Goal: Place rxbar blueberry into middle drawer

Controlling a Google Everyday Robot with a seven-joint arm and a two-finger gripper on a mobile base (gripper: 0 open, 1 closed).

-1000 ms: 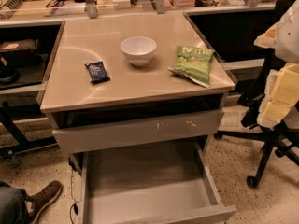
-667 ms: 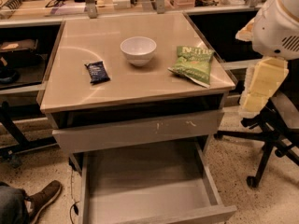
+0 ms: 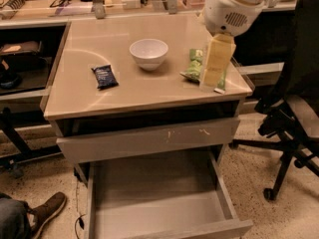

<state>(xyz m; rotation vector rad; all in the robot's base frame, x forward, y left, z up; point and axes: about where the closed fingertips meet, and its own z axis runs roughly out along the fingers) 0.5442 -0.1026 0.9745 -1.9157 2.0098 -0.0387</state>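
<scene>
The rxbar blueberry (image 3: 104, 76), a small dark navy bar, lies flat on the left part of the beige tabletop (image 3: 124, 96). The middle drawer (image 3: 154, 183) is pulled open below, a grey box with a bare floor. My arm comes in from the top right. Its pale yellow gripper (image 3: 212, 82) hangs over the right side of the tabletop, far right of the bar. It holds nothing that I can see.
A white bowl (image 3: 148, 53) stands mid-table. A green chip bag (image 3: 194, 66) lies partly behind my arm. The scratched grey drawer front (image 3: 149, 139) sits above the open drawer. An office chair (image 3: 291, 113) stands right, and a shoe (image 3: 47, 210) is at lower left.
My arm has swung left from the right edge of the view to over the table's right side, now covering part of the chip bag. The bar and bowl have not moved.
</scene>
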